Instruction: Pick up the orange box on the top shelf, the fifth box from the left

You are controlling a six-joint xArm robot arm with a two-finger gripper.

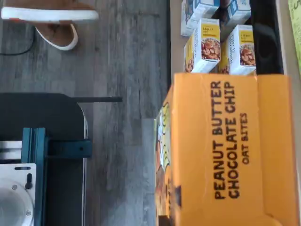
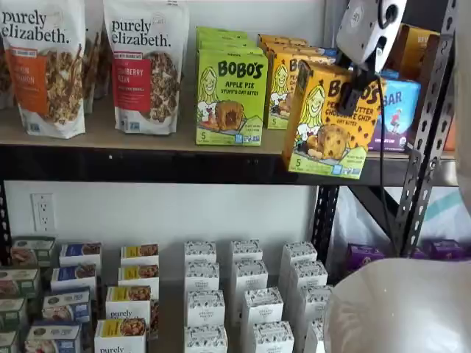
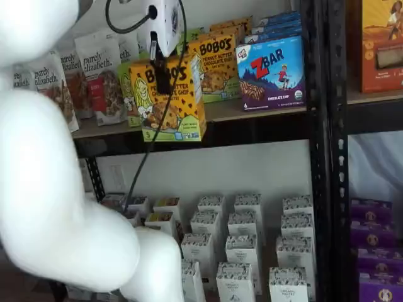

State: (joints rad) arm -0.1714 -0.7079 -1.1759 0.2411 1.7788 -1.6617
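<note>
The orange box [image 2: 331, 121] hangs tilted just in front of the top shelf [image 2: 147, 165], off the board, and my gripper [image 2: 356, 94] is shut on its upper part. In both shelf views one black finger lies across the box's printed front; the other finger is hidden behind it. The same box [image 3: 170, 104] and gripper [image 3: 162, 78] show before the shelf board [image 3: 264, 110]. The right half of the wrist view is mostly taken up by the box's side [image 1: 225, 150], printed "Peanut Butter Chocolate Chip Oat Bites".
More orange Bobo's boxes [image 3: 217, 56] stand behind on the shelf. A lime-green Apple Pie box [image 2: 230, 95] stands left of the held box and a blue ZBar box [image 3: 271, 72] right. Granola bags [image 2: 143, 62] stand far left. Small white boxes [image 2: 243, 294] fill the lower level. A black upright [image 3: 321, 157] is close by.
</note>
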